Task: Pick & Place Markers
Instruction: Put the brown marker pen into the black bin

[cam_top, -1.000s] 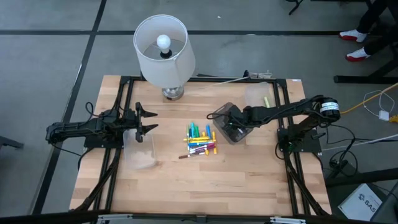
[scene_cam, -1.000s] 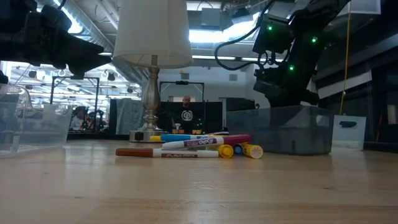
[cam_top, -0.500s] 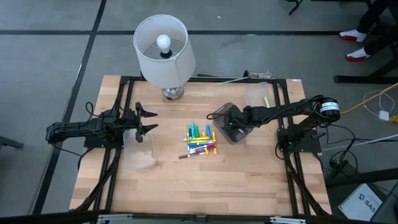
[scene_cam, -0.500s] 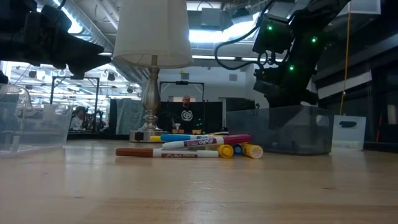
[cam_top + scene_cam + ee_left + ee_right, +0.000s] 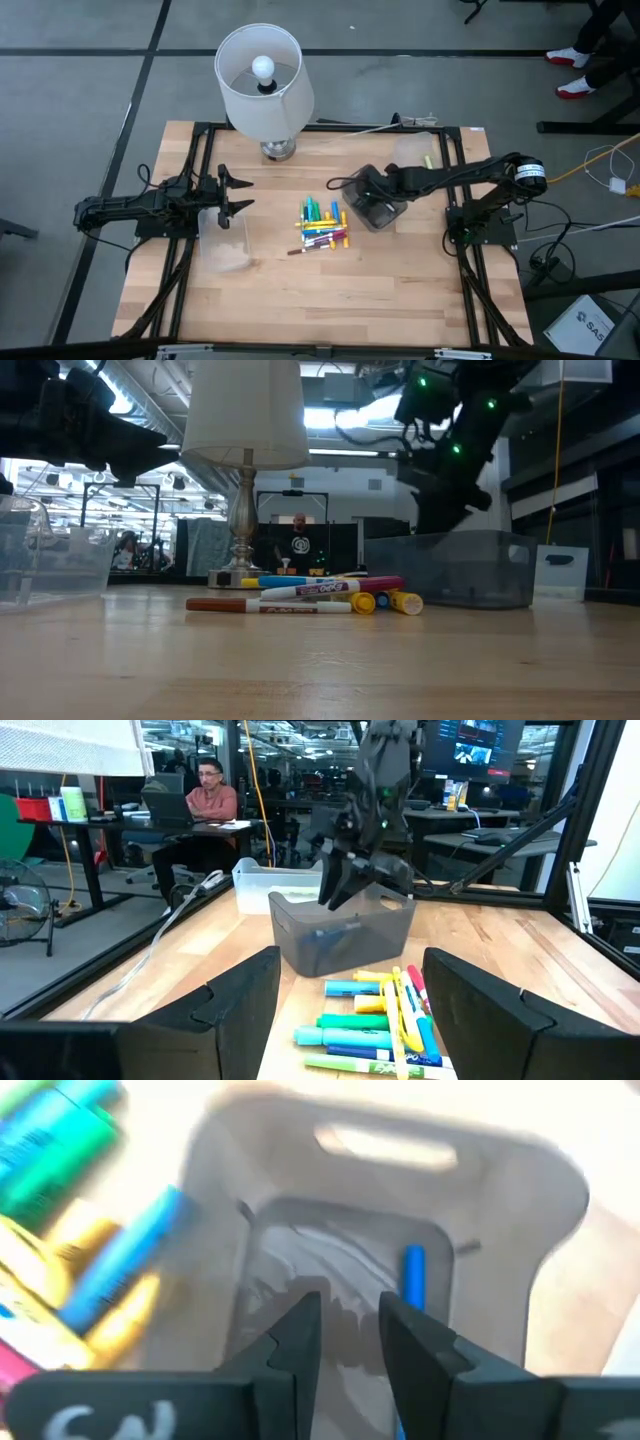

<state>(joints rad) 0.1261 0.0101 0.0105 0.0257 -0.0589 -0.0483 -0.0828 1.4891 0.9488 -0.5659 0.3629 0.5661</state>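
From above, the pale wooden counter [image 5: 330, 300] carries a loose heap of short capped markers [image 5: 322, 227] in yellow, green, blue and pink near its middle. Just beside the heap sits a smoky clear plastic bin [image 5: 372, 208], and the right end effector [image 5: 358, 187] hangs over the bin's rim on the side nearer the markers. The left end effector [image 5: 238, 191] waits well apart over the other side of the counter, its fingers spread wide, above a second clear bin [image 5: 224, 243]. A white-shaded table lamp [image 5: 260, 85] stands at the far edge.

At counter height, the markers [image 5: 322, 594] lie piled in a heap, a brown one foremost, with the smoky bin [image 5: 450, 568] behind them and the right arm coming down over it.

The left wrist view shows the markers [image 5: 375, 1020] between that arm's own spread dark fingers [image 5: 235, 1005], the bin [image 5: 345, 928] beyond them and the right end effector [image 5: 345, 885] at its rim. A person sits at a desk in the room behind.

The right wrist view looks down into the bin [image 5: 520, 1230], where one blue marker [image 5: 414, 1275] lies on the floor. The right end effector's fingers [image 5: 300, 1342] stand slightly parted and hold nothing.
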